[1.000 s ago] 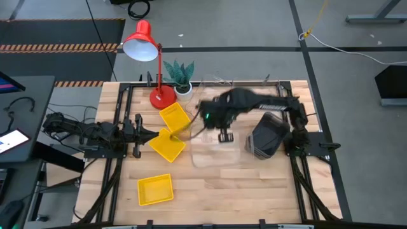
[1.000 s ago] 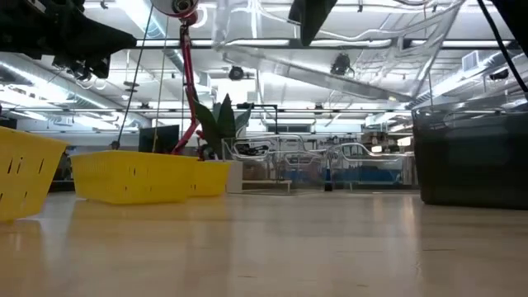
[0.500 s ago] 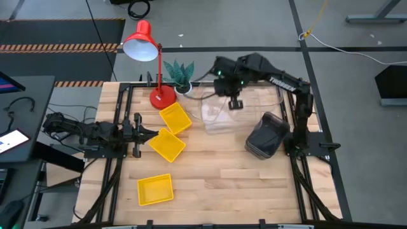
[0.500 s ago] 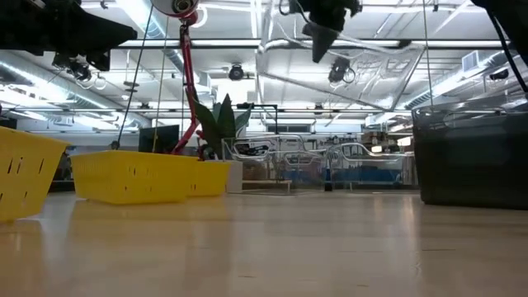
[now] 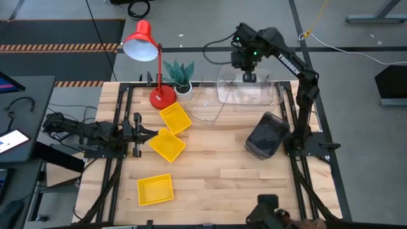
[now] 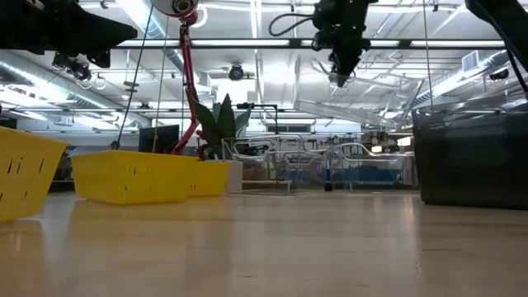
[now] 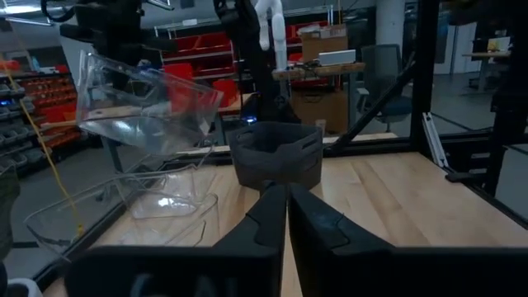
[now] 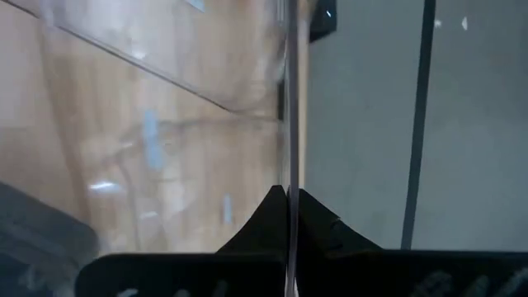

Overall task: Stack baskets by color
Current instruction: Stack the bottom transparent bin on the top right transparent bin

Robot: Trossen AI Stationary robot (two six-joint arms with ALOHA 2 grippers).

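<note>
Three yellow baskets point(image 5: 172, 117) are seen on the wooden bench point(image 5: 216, 178): opaque plastic, shallow, rectangular with rounded corners. Two sit corner to corner, touching, near the red desk lamp point(image 5: 141, 42); the third yellow basket point(image 5: 155, 189) lies well apart toward the near edge on the left side. Side slots are visible on the yellow walls in the low view.

Dark grey baskets point(image 5: 266, 135) are nested as one stack on the right side of the bench, matte and opaque; the count in the stack cannot be told.

One clear basket point(image 5: 247, 93) is pinched by its thin rim in the right gripper point(image 5: 248, 77) and held in the air over the far right corner of the bench, tilted. The fingers are closed on the see-through wall, as shown in the right wrist view. The right arm is stretched up and far from its base, elbow raised, wrist pointing down.

Another clear basket point(image 7: 165, 208) is seen resting on the bench below and beside the lifted one, next to the small potted plant point(image 5: 180, 75); its outline is faint.

The left gripper point(image 5: 141, 133) is parked high at the left edge of the bench, arm folded flat, fingers nearly together with nothing between them.
</note>
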